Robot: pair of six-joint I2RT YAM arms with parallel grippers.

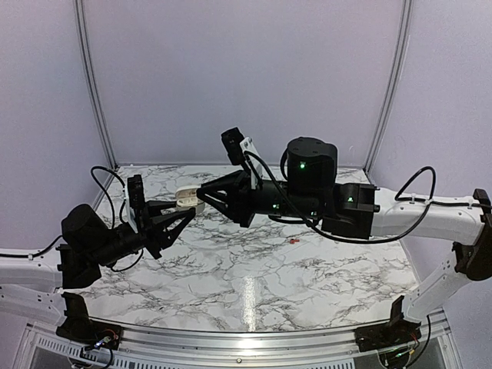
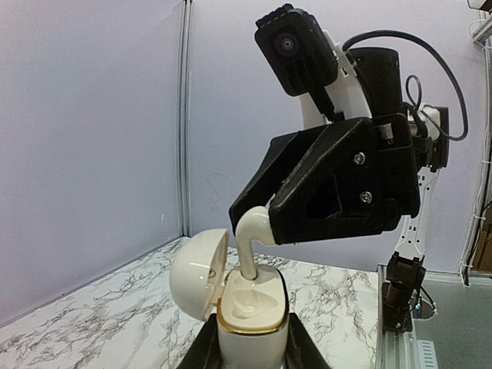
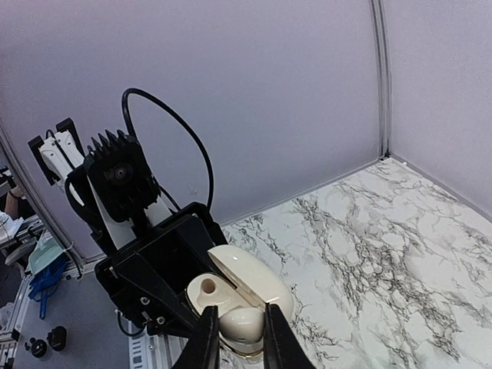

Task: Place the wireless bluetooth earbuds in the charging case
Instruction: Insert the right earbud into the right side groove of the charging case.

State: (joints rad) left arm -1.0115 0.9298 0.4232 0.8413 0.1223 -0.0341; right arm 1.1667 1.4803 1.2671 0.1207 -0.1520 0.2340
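Left wrist view: case [image 2: 252, 307], lid [image 2: 198, 273] open, clamped upright in left end effector [image 2: 254, 342]; right end effector [image 2: 257, 219] pinching white earbud [image 2: 250, 238], stem tip at the socket — lower straight, stem aligned, release only once seated.

walls: plain pale lilac panels [image 1: 246, 69] on three sides, pretty bare
seams: silvery strips [image 1: 94, 84] running up where the panels meet
table: white marble-look top [image 1: 307, 269], grey veins all over; metal rail [image 1: 231, 338] along the near edge
light: soft and even; one bright glare streak [image 1: 250, 296] on the top
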